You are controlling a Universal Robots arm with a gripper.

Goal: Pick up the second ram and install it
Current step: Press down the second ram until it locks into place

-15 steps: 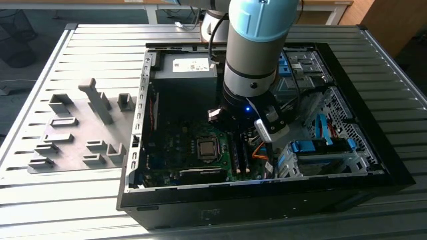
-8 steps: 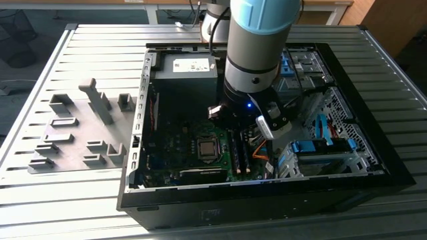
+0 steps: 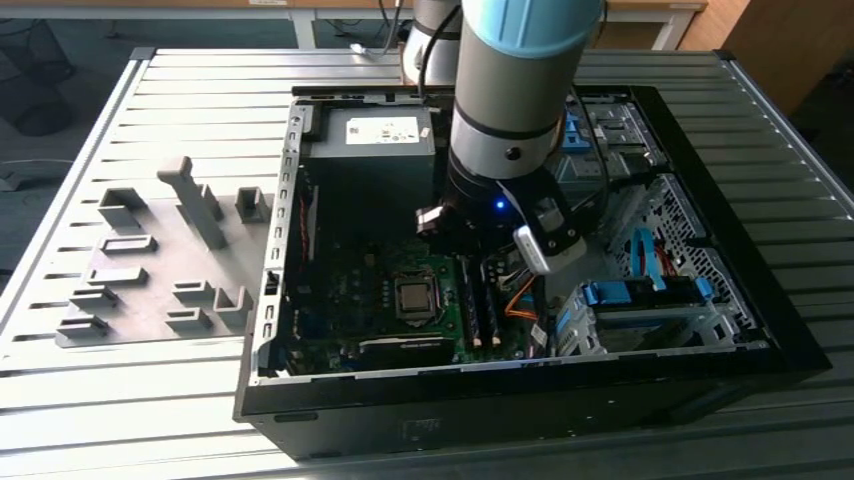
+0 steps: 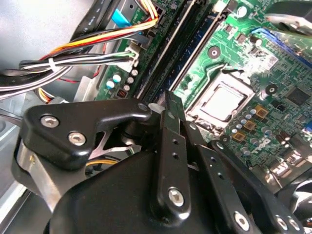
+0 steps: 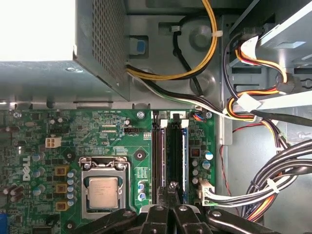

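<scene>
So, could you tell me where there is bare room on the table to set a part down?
The slatted table is bare in front of the grey fixture plate and the open computer case, and behind the plate near the far edge. Inside the case it is crowded: the arm's gripper hangs over the RAM slots, beside the cable bundle.

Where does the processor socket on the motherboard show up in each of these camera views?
Exterior view: the processor socket sits mid-board inside the open case, toward the exterior view's left of the gripper.
First wrist view: the socket lies beside the memory slots.
Second wrist view: the socket lies beyond the gripper.
Shared landmark: the memory slots next to the socket.
</scene>
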